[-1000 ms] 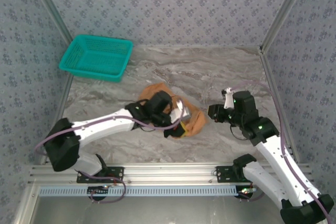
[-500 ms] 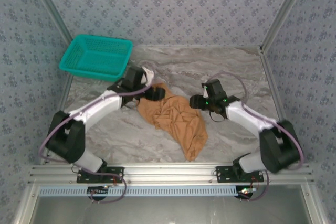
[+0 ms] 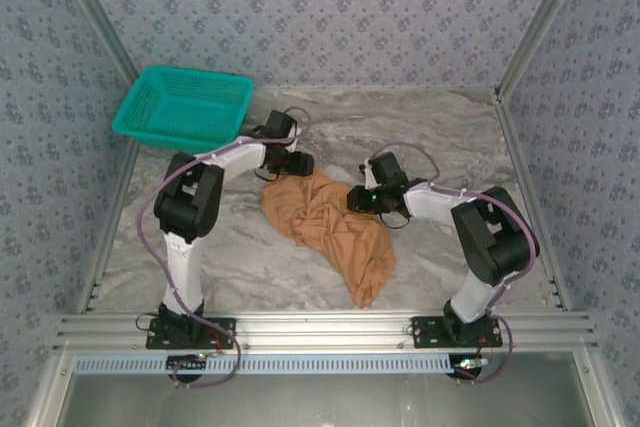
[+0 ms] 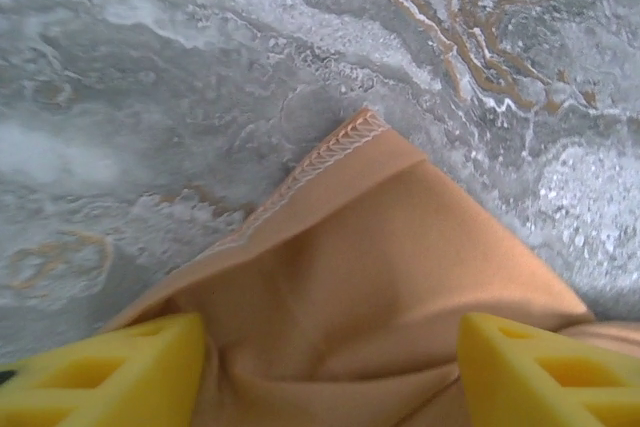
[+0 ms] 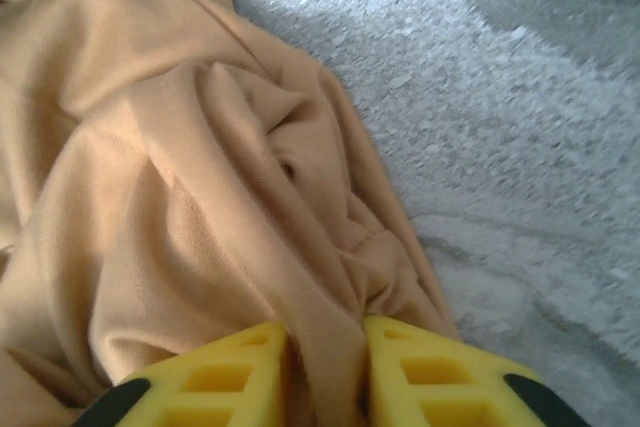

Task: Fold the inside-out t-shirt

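table point(image 3: 440, 137): grey marbled top; teal basket point(image 3: 183, 108) at the far left corner, apart from the work.
shirt point(image 3: 330, 227): crumpled in a long diagonal heap at mid-table, running from the far left toward the near edge; one stitched hem corner point(image 4: 352, 137) lies flat on the marble.
left gripper point(image 4: 330, 372): at the shirt's far end, yellow fingers point(image 4: 120, 372) spread wide over the cloth, gripping nothing.
right gripper point(image 5: 325, 372): at the shirt's right edge, fingers pinched nearly together on a fold of shirt.
step: judged to be spreading the heap flat; folding not begun.
next: left needs to close on the hem corner, then both should draw apart.
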Robot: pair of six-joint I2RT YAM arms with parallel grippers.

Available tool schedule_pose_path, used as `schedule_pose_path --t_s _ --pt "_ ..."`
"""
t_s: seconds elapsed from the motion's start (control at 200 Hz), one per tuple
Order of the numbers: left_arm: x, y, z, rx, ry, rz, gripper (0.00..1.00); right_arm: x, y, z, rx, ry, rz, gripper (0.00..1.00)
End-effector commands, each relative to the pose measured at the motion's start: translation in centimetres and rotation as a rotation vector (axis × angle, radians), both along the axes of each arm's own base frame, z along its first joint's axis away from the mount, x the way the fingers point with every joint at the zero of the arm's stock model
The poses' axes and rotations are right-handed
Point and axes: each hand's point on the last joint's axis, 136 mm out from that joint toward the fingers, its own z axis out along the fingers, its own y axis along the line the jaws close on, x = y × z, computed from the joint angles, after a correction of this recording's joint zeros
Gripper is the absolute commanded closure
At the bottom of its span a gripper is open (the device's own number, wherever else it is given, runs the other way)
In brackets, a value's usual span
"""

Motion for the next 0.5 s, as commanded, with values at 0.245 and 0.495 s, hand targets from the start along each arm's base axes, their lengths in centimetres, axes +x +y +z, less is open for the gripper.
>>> schedule_pose_path --t_s 0.245,0.495 --pt "3.2 -2.6 6.3 -0.15 -0.05 -0.097 1.0 8.7 -0.2 17.6 0.034 -0.448 0.035 1.0" --pt "1.1 1.0 28.9 -0.383 -0.559 -0.073 1.0 3.7 -0.3 28.6 -0.119 -0.807 0.141 1.0"
